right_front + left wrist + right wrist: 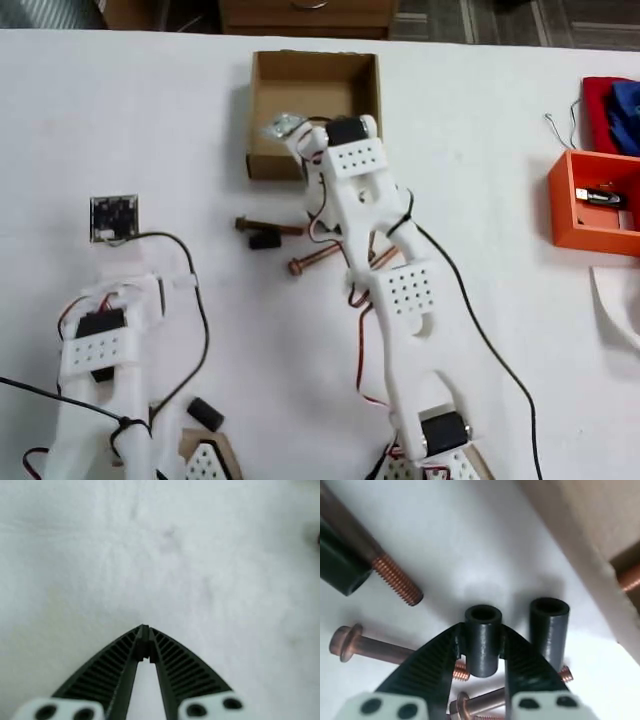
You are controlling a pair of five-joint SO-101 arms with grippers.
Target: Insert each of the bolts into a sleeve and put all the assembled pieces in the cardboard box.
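Note:
My right gripper (pixel 483 630) is shut on an upright black sleeve (pixel 483 645) that stands on the white table beside the cardboard box (pixel 580 540). A second black sleeve (pixel 549 630) stands just beside it. A copper bolt (pixel 395 577) with a sleeve beside it lies farther off, and loose bolts (pixel 367 645) lie around the held sleeve. Another bolt end (pixel 630 577) shows inside the box. In the high view the right arm (pixel 352 165) is at the box's (pixel 262 110) near edge. My left gripper (pixel 144 645) is shut with nothing in it, over bare table.
A bolt with a sleeve (pixel 268 230) beside it and a loose bolt (pixel 315 262) lie left of the right arm. One black sleeve (pixel 205 412) lies near the left arm's base (pixel 100 345). A small circuit board (pixel 113 218) sits at left, an orange box (pixel 590 205) at right.

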